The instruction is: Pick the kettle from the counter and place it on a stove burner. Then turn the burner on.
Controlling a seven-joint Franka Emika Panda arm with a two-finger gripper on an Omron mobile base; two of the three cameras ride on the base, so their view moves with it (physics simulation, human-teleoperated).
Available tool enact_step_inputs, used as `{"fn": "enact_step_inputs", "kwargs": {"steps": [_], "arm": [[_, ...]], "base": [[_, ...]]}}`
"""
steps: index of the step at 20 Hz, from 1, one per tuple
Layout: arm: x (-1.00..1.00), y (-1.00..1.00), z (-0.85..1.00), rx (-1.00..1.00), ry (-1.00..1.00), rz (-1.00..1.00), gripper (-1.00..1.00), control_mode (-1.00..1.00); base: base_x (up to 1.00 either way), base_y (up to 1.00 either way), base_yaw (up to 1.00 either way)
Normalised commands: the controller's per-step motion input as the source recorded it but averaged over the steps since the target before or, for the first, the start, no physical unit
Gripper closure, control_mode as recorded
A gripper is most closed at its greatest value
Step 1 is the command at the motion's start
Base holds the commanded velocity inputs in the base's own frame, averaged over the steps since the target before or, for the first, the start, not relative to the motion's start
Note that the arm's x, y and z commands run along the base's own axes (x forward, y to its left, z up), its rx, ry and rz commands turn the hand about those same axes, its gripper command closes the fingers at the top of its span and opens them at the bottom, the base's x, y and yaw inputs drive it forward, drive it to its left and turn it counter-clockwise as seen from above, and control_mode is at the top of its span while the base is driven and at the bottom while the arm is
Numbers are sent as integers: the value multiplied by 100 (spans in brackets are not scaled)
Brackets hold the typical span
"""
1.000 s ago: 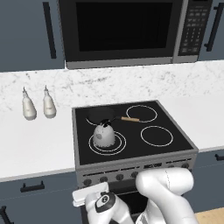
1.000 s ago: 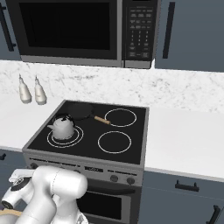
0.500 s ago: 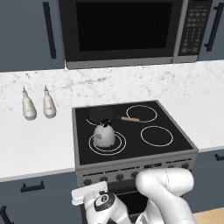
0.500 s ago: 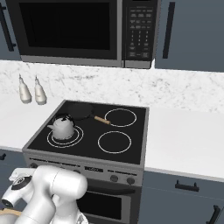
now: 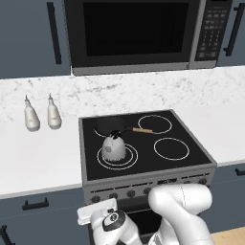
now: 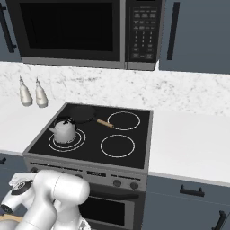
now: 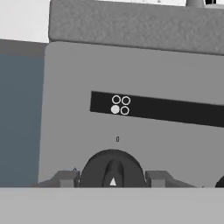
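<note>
Gripper (image 7: pixel 113 178): fingertips flank the stove knob (image 7: pixel 113 171), one each side; whether they already pinch it I cannot tell
Kettle (image 5: pixel 114 147): sits on the double-ring front-left stove burner (image 5: pixel 117 157)
Frying pan (image 5: pixel 111 126): on the burner behind it
Risk: pads slipping off the round knob if not centred, leaving the burner off
Hidden: finger bases cut off at the bottom edge; panel markings too small to read

Silvery-grey kettle (image 5: pixel 114 148) with dark spots, on a black cooktop (image 5: pixel 186 158) ringed in white. White backsplash (image 5: pixel 38 160) speckled grey; two white bottles (image 5: pixel 31 116) at the frame's left.
</note>
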Motion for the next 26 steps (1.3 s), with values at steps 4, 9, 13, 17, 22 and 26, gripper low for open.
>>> {"fn": "enact_step_inputs", "kwargs": {"steps": [4, 9, 13, 17, 22, 26], "arm": [[11, 18, 0, -28, 1, 1, 100, -100], [10, 12, 0, -27, 2, 1, 100, -100], [13, 11, 0, -26, 5, 0, 100, -100], [14, 16, 0, -27, 5, 0, 100, -100], [5, 28, 4, -32, 4, 6, 100, -100], [1, 0, 0, 0, 0, 0, 100, -100]], "base": [[0, 0, 0], [0, 0, 0], [0, 0, 0], [0, 0, 0], [0, 0, 0], [0, 0, 0]]}}
